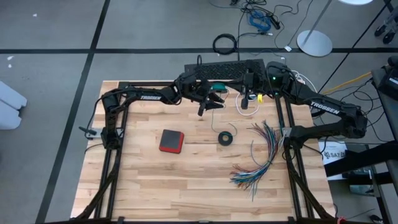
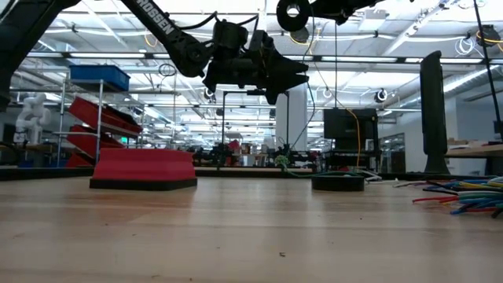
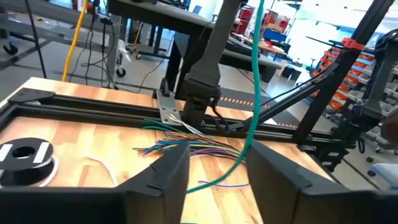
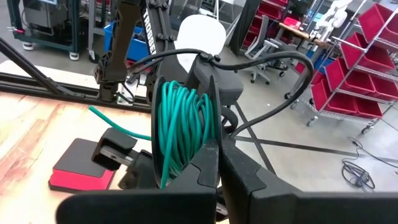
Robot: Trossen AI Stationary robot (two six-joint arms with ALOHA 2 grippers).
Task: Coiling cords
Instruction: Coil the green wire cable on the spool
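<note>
Above the table's far middle, my right gripper [image 4: 217, 163] is shut on the rim of the spool of teal-green cord [image 4: 183, 121]; the coil also shows from above [image 1: 219, 86]. A free strand of the same cord [image 3: 252, 93] hangs down between the fingers of my left gripper [image 3: 217, 158], which is open and level, just left of the coil [image 1: 211, 102]. Whether that strand touches a finger I cannot tell. Its lower end trails on the table [image 3: 208, 183]. The white cord [image 1: 239, 104] lies in a loose loop on the table under the grippers. My right gripper pinches the thin black rim of the teal cord's spool, at the spool's side nearest the fingers [image 4: 189, 163]. The fingers reach in level from the table's right side. The coil stands clear of the table beyond the fingertips. The fingers themselves hide the exact place of contact.
A black ring [image 1: 226, 137] lies mid-table, a flat red box [image 1: 171, 141] to its left, and a fanned bundle of multicoloured wires [image 1: 261, 155] at the right. The dark frame rails [image 3: 205, 121] run along the table's sides. Bare wood lies near the front edge.
</note>
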